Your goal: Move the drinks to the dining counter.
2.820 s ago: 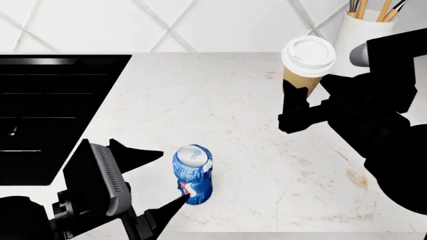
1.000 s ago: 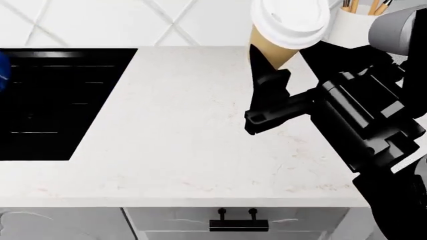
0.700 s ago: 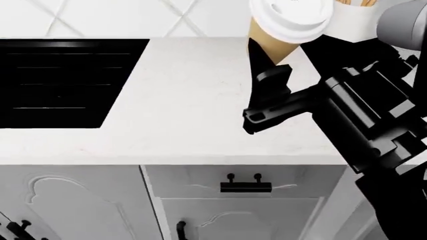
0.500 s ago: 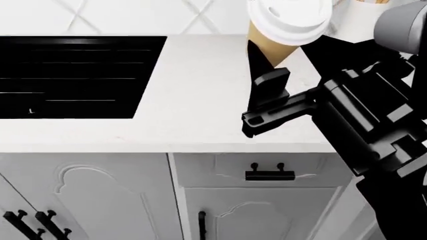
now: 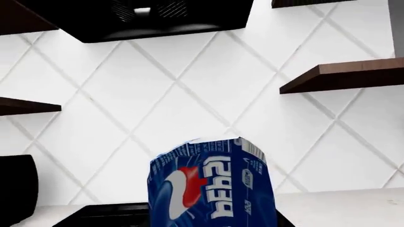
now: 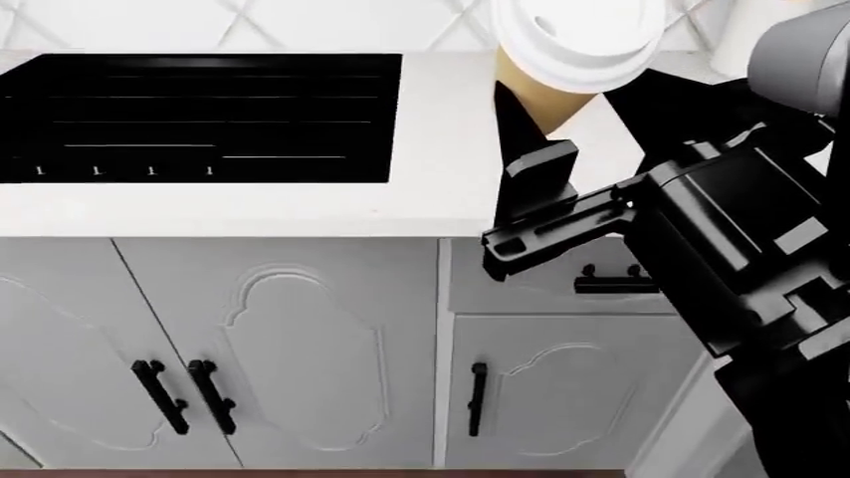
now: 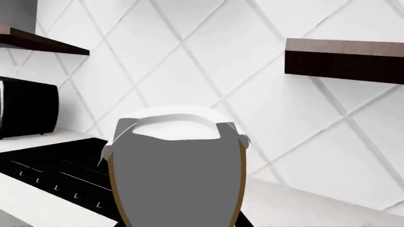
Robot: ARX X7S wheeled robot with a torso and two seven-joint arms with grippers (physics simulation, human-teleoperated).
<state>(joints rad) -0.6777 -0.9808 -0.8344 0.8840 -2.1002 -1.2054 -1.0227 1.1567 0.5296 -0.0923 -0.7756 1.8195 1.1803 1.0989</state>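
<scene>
— Above the counter (image 6: 425,204) edge, how's the right arm posed?
— Raised; right gripper (image 6: 531,149) clamped on the coffee cup (image 6: 564,50).
— And the soda can (image 5: 211,184)?
— Low in the left wrist view; that grip can't be told. Cooktop (image 6: 199,115), grey cabinets (image 6: 266,349) below.

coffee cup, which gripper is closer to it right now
Right. The right gripper holds the coffee cup, its fingers clamped on the cup's side. The left gripper is outside the head view, carrying the soda can.

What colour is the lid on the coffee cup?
White. The lid tops the tan coffee cup; the head view shows it best.
</scene>
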